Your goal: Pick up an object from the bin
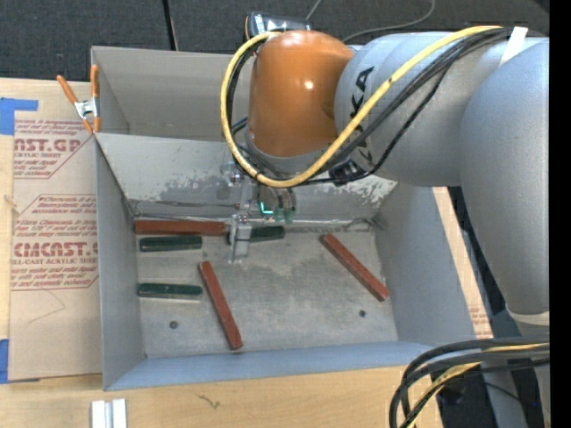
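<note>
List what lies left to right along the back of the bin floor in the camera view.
Level reddish-brown stick → gripper → short dark green stick → slanted reddish-brown stick. Two green sticks at left overlap the first, so omitted.

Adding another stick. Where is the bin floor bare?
Bare floor lies between the front-left red stick and the right red stick, up to the front wall. Crowded: back left, around the gripper, the back red stick and a dark green stick.

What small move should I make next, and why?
Probably nudge the hand a little toward the view's right, centring it on the short dark green bar: it sits between the ends of that bar and the long red-brown bar, where a grasp might catch both.
</note>
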`<action>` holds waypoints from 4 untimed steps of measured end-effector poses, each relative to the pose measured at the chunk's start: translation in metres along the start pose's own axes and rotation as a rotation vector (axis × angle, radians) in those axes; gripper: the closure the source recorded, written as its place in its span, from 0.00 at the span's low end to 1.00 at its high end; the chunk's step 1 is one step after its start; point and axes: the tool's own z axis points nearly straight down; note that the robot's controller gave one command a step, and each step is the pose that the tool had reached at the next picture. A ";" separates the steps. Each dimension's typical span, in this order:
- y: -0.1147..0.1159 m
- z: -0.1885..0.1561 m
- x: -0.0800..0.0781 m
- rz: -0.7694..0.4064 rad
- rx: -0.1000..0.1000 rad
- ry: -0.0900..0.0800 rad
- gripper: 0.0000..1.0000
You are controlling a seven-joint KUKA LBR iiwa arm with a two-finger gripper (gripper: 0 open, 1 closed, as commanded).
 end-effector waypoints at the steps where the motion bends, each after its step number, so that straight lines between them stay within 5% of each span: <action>1: -0.001 -0.005 -0.002 0.003 -0.001 -0.008 1.00; 2: -0.001 -0.005 -0.002 0.002 -0.001 -0.008 0.00; 3: 0.018 0.127 0.065 0.135 -0.001 -0.002 0.00; 4: 0.017 0.124 0.063 0.136 -0.002 -0.006 1.00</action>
